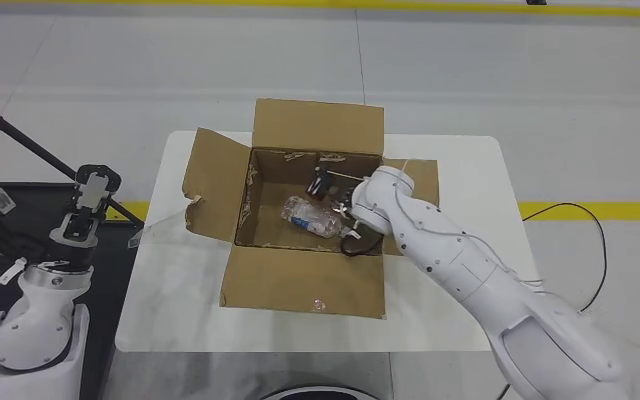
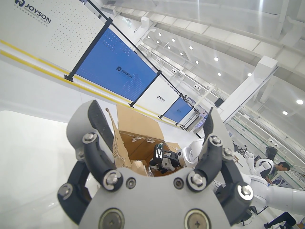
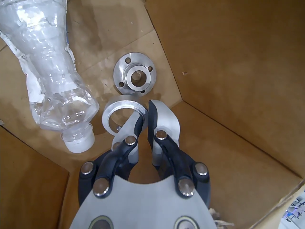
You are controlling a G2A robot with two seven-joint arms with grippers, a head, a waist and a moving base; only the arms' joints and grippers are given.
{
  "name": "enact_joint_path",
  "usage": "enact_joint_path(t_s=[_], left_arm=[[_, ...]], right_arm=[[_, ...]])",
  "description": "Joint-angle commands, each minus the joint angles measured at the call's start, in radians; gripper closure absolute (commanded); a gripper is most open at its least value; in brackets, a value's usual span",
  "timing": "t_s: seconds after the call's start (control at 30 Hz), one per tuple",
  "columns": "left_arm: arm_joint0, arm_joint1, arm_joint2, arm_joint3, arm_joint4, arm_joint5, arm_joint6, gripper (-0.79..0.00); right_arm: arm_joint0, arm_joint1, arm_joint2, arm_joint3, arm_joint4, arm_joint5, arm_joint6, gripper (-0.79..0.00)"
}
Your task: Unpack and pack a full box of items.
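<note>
An open cardboard box (image 1: 300, 285) stands on the white table (image 1: 170, 300). On its floor lie a crushed clear plastic bottle (image 1: 312, 217) (image 3: 45, 55) with a white cap, a metal flange (image 3: 120, 71) and a metal ring (image 3: 124, 104). My right gripper (image 3: 145, 109) is down inside the box, shut on the ring's rim, one finger inside the ring and one outside. The flange lies just beyond the ring, the bottle's cap close beside it. My left gripper (image 1: 97, 180) (image 2: 151, 107) is off the table's left side, pointing upward, open with nothing between its fingers.
The box's flaps (image 1: 215, 185) stand out on all sides, the left one torn (image 2: 116, 139). The box wall (image 3: 226, 36) rises close beside my right gripper. Bare table runs around the box. A black tripod leg (image 1: 40, 155) stands near my left arm.
</note>
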State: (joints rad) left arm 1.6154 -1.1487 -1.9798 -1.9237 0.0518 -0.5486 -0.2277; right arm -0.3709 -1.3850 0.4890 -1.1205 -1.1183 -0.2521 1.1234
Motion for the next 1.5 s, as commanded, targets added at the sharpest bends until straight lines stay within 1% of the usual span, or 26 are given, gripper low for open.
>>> enact_joint_path(t_s=[0.0, 0.17, 0.33, 0.43, 0.53, 0.6, 0.63, 0.67, 0.7, 0.73, 0.9, 1.0, 1.07, 1.13, 1.47], left_arm=[[0.001, -0.002, -0.001, -0.001, -0.005, -0.005, 0.018, -0.785], [-0.001, -0.002, -0.005, -0.004, -0.013, -0.015, 0.023, -0.785], [-0.004, 0.0, -0.01, 0.012, 0.013, -0.001, -0.011, -0.785], [-0.007, 0.003, -0.009, 0.027, 0.043, 0.009, -0.042, -0.785], [-0.011, 0.005, 0.001, 0.045, 0.093, 0.006, -0.068, -0.785], [-0.014, 0.007, 0.017, 0.058, 0.097, -0.005, -0.094, -0.785], [-0.016, 0.008, 0.022, 0.063, 0.104, -0.013, -0.108, -0.785], [-0.017, 0.009, 0.028, 0.067, 0.107, -0.022, -0.122, -0.785], [-0.018, 0.011, 0.037, 0.07, 0.109, -0.036, -0.143, -0.785], [-0.019, 0.013, 0.044, 0.074, 0.115, -0.052, -0.168, -0.785], [-0.038, 0.019, 0.084, 0.101, 0.14, -0.097, -0.236, -0.785], [-0.049, 0.021, 0.108, 0.107, 0.149, -0.107, -0.253, -0.785], [-0.056, 0.022, 0.119, 0.105, 0.154, -0.103, -0.25, -0.785], [-0.059, 0.023, 0.124, 0.102, 0.155, -0.099, -0.248, -0.785], [-0.064, 0.03, 0.158, 0.08, 0.169, -0.107, -0.274, -0.785]], right_arm=[[-0.001, -0.004, 0.001, 0.002, -0.003, -0.004, 0.007, -0.2], [-0.003, -0.011, 0.01, -0.001, -0.018, -0.009, 0.018, -0.234], [-0.011, -0.009, 0.033, -0.03, -0.042, -0.002, 0.027, -0.256], [-0.024, -0.001, 0.063, -0.077, -0.052, 0.008, 0.026, -0.28], [-0.05, 0.017, 0.114, -0.157, -0.069, 0.032, 0.027, -0.305], [-0.076, 0.034, 0.164, -0.226, -0.073, 0.039, 0.031, -0.376], [-0.093, 0.044, 0.192, -0.267, -0.075, 0.041, 0.03, -0.533], [-0.113, 0.054, 0.222, -0.31, -0.073, 0.039, 0.03, -0.662], [-0.135, 0.065, 0.255, -0.355, -0.076, 0.038, 0.028, -0.742], [-0.16, 0.076, 0.29, -0.403, -0.078, 0.039, 0.022, -0.785], [-0.304, 0.121, 0.453, -0.633, -0.077, 0.03, -0.016, -0.785], [-0.382, 0.138, 0.529, -0.734, -0.069, 0.015, -0.045, -0.785], [-0.424, 0.149, 0.56, -0.781, -0.092, -0.008, -0.044, -0.785], [-0.446, 0.154, 0.569, -0.802, -0.12, -0.025, -0.031, -0.785], [-0.446, 0.154, 0.569, -0.802, -0.12, -0.025, -0.031, -0.785]])
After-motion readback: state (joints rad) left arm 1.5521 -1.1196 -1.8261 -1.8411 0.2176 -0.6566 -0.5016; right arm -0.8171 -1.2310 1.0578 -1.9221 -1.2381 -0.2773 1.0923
